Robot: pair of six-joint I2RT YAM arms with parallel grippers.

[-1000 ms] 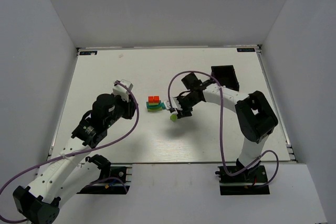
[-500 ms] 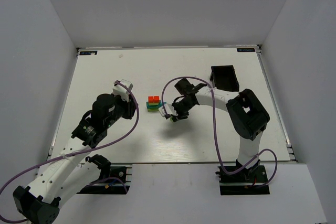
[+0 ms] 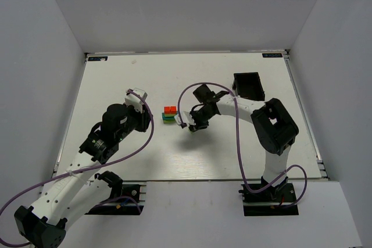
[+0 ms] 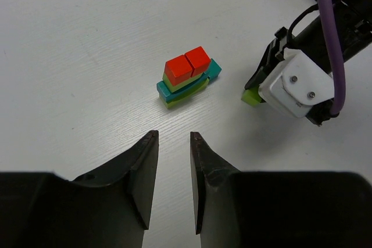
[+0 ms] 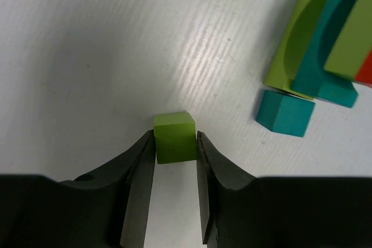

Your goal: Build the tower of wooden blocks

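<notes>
Your right hand (image 5: 175,139) is clenched on a lime-green cube (image 5: 174,137): in the right wrist view both fingers (image 5: 139,190) press flat against the cube's opposite sides. The cube sits low at the counter (image 3: 128,74). I cannot tell whether it is resting there or lifted a hair. In the left wrist view the same cube peeks out under the white housing of that hand, near the tower's right end but apart from it.

The wood block tower (image 4: 187,78) stands about mid-counter, between your two arms. Layers from the bottom up: a lime-green bar, a teal bar, another lime-green piece, then a red cube and an orange cube side by side on top. The bars are slightly fanned, not squared up. A loose teal cube (image 5: 285,114) lies on the counter just beside the tower's end, between the tower and the held cube and touching neither finger.

Your left hand (image 4: 173,136) is released. Its fingers stand a narrow gap apart with nothing between them, only bare counter. It hovers on the near-left side of the tower, pointing toward it and clear of every block.

A black bin (image 3: 249,86) sits at the far right of the counter, well apart from the blocks. A purple cable (image 3: 241,143) loops along your right arm.
</notes>
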